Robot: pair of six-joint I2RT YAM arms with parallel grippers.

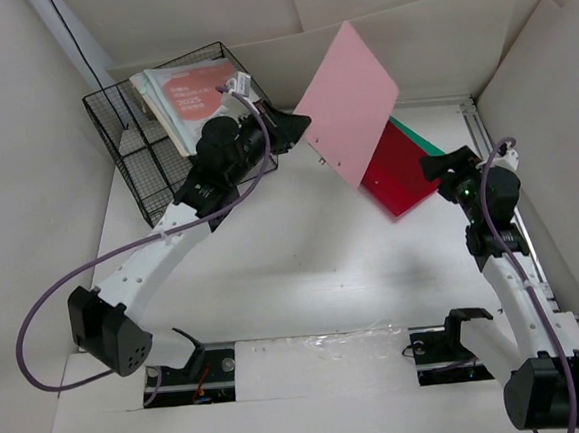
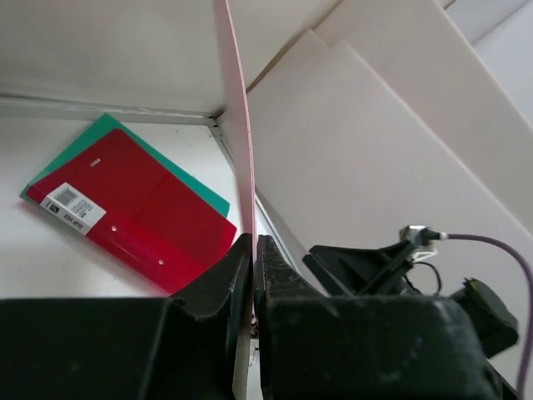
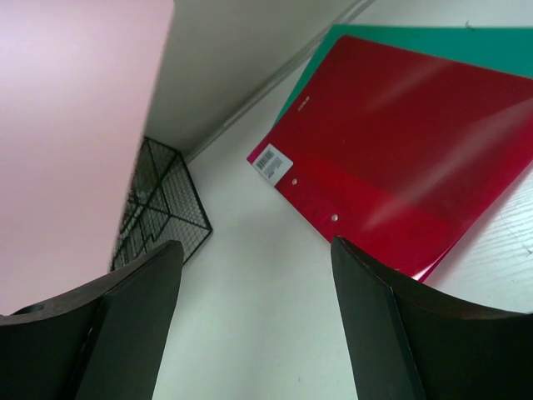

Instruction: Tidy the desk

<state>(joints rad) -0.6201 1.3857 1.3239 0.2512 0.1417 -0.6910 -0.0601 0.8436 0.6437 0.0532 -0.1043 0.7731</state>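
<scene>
Black fingers [image 2: 221, 292] of the left gripper [image 2: 252, 246] are closed tight on the edge of a thin, stiff pale pink sheet [image 1: 349, 101]. The left wrist view shows the sheet edge-on, rising straight up from between them. From above, the sheet hangs tilted in the air over the far middle of the desk [image 1: 303, 266], pinched at its left corner, and its lower edge crosses in front of the folders behind it. Fingers [image 3: 133, 325] of the right gripper [image 3: 256, 250] are spread wide apart with nothing between them. They hover above the white surface just beside a glossy red plastic folder [image 3: 400, 142] with a small white barcode label [image 3: 271, 161]. That folder lies flat on top of a green folder [image 3: 416, 37], whose edge shows beyond it, and both sit in the far right corner. The desk is a large matte white tabletop that fills the floor of the scene, with a thin metal rail [image 1: 483, 146] along its right edge, next to the right arm. A black wire mesh basket [image 1: 134, 148] stands in the far left corner of the desk. It holds a few leaning booklets, the front one [image 1: 195, 94] with a salmon and white cover. Upright white boards [image 1: 23, 147] enclose the sides and back.
</scene>
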